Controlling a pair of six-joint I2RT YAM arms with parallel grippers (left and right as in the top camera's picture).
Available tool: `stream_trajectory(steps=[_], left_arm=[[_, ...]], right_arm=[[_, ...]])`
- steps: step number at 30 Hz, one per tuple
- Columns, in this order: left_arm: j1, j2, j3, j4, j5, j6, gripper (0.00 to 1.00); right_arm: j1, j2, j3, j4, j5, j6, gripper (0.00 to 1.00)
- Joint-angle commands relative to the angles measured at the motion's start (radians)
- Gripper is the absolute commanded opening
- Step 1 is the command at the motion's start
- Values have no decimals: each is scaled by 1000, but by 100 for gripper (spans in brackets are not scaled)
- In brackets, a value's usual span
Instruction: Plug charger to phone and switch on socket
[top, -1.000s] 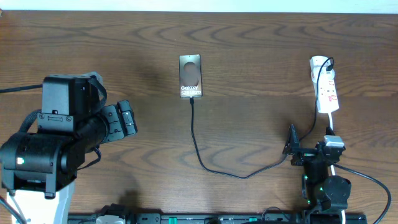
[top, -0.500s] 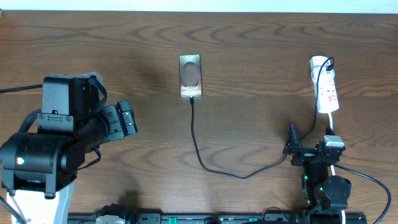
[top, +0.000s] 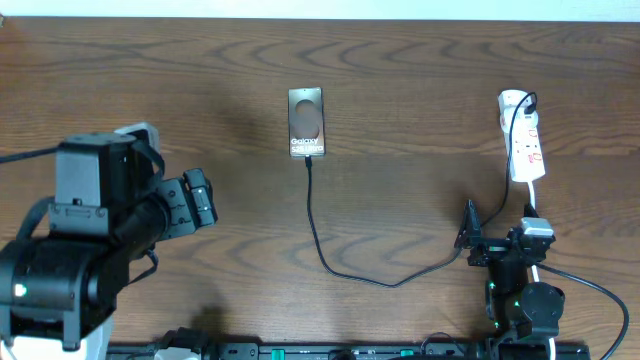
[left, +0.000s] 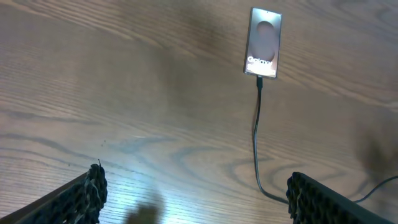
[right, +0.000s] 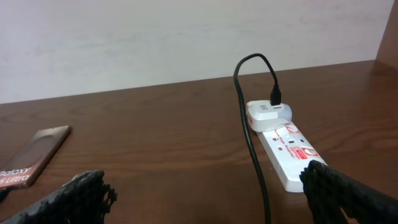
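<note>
The phone (top: 306, 123) lies flat at the table's upper middle, lettering toward me; it also shows in the left wrist view (left: 263, 42) and the right wrist view (right: 32, 157). The thin black charger cable (top: 330, 262) has its tip at the phone's near edge (left: 259, 81) and curves right to the white socket strip (top: 524, 140), where its black plug sits (right: 276, 98). My left gripper (top: 200, 197) is open and empty, well left of the phone. My right gripper (top: 470, 240) is open and empty, below the strip, with the cable (right: 256, 168) running between its fingers.
The strip's white cord (top: 537, 200) runs down toward the right arm base. A dark rail (top: 350, 351) lies along the table's front edge. A pale wall (right: 186, 37) stands behind the table's far edge.
My left arm has shifted slightly left and down in the overhead view. The right arm, phone, cable and strip have not moved.
</note>
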Motion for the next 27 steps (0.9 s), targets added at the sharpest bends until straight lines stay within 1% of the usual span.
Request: stream_trajectory(steps=[1, 17, 24, 27], left_arm=[[-2, -17, 4, 0, -16, 17, 92], [-2, -57, 4, -57, -21, 17, 91], [-2, -134, 4, -73, -24, 18, 92], [-2, -165, 4, -73, -24, 47, 91]], right_arm=[[7, -6, -2, -5, -3, -5, 99], [7, -6, -2, -5, -3, -5, 99], [7, -6, -2, -5, -3, -5, 99], [7, -6, -2, -5, -3, -5, 99]])
